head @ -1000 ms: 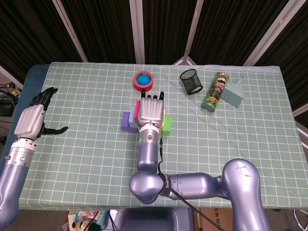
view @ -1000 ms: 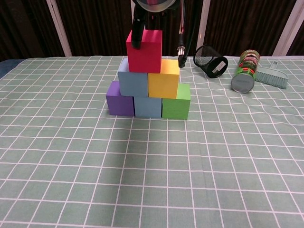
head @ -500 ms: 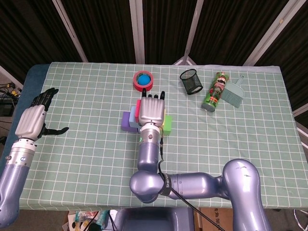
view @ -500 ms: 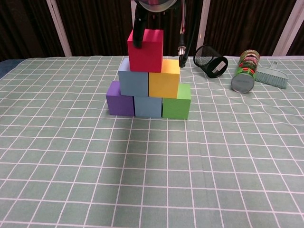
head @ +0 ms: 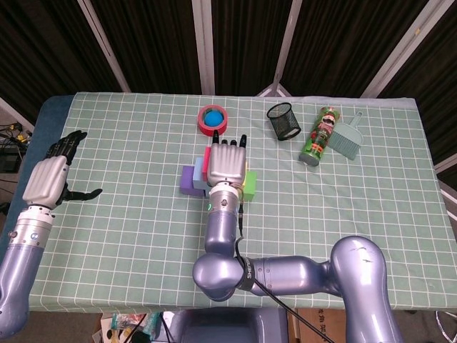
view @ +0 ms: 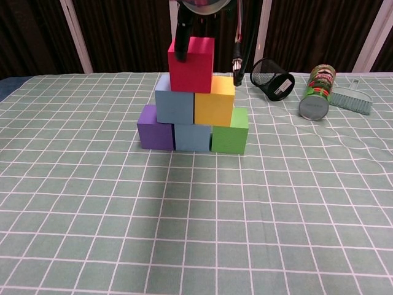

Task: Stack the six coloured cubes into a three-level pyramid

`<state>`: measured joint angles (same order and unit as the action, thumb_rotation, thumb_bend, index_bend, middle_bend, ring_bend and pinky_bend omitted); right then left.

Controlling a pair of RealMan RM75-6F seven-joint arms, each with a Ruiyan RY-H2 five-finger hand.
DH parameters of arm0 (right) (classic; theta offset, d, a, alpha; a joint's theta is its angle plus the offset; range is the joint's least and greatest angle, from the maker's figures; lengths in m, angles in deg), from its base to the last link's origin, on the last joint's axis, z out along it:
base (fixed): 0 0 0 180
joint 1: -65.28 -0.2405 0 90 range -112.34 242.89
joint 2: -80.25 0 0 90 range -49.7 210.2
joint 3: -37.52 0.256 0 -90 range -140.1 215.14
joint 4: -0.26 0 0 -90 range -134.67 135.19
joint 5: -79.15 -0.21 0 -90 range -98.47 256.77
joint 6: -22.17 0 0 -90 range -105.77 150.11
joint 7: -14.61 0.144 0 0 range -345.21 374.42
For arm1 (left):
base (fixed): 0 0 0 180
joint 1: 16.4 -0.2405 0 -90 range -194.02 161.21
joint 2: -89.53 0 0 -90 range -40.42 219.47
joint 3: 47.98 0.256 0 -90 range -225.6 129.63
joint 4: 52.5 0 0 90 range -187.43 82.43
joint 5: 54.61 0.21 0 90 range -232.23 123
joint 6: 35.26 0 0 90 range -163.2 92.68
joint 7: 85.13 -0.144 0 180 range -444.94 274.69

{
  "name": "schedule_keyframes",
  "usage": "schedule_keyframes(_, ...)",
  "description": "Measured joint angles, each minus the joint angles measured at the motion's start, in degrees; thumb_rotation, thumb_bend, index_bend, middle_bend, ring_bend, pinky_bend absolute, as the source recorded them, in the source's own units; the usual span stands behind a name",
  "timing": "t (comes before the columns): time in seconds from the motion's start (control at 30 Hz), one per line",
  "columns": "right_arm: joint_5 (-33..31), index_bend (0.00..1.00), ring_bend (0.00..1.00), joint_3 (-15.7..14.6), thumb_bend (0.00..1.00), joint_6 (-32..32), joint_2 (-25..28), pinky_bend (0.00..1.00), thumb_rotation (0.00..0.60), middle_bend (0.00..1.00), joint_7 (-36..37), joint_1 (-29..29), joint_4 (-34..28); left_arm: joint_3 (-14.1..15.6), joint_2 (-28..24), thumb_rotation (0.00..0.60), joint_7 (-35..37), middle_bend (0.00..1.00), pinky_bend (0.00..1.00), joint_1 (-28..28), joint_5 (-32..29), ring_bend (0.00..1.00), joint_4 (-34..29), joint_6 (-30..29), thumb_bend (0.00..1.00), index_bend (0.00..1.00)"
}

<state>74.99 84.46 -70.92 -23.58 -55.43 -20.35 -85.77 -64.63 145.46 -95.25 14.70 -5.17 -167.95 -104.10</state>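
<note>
From the head view, the right hand (head: 226, 163) is seen spread flat above the pyramid, fingers extended, hiding most of the cubes; the purple cube, red cube and green cube (head: 250, 182) edges show beside it. The left hand (head: 50, 176) is held open at the table's (head: 357, 207) left edge, well apart. In the chest view, the red cube (view: 191, 56) is seated on the blue (view: 174, 107) and yellow (view: 214, 109) cubes, a dark fingertip touching its upper left face; whether it is pinched cannot be told. The cubes look light and matte, probably foam, best taken by opposite side faces.
</note>
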Motion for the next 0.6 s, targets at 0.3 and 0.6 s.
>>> schedule_keyframes(0.3,-0.01,0.0,0.21,-0.04,0.36,0.0,-0.27,0.0,0.6,0.38,0.09,0.21,-0.27,0.04,-0.06,0.6,0.03,0.0,0.0,0.01,0.11,0.0,-0.13,0.09,0.1,0.0)
schedule_keyframes(0.6,-0.12,0.0,0.14,0.05,0.36,0.41,-0.18,0.0,0.6,0.28,0.21,0.63,-0.9,0.01,-0.12,0.6,0.05,0.0,0.0,-0.02,0.14,0.0,-0.23,-0.01,0.1,0.0)
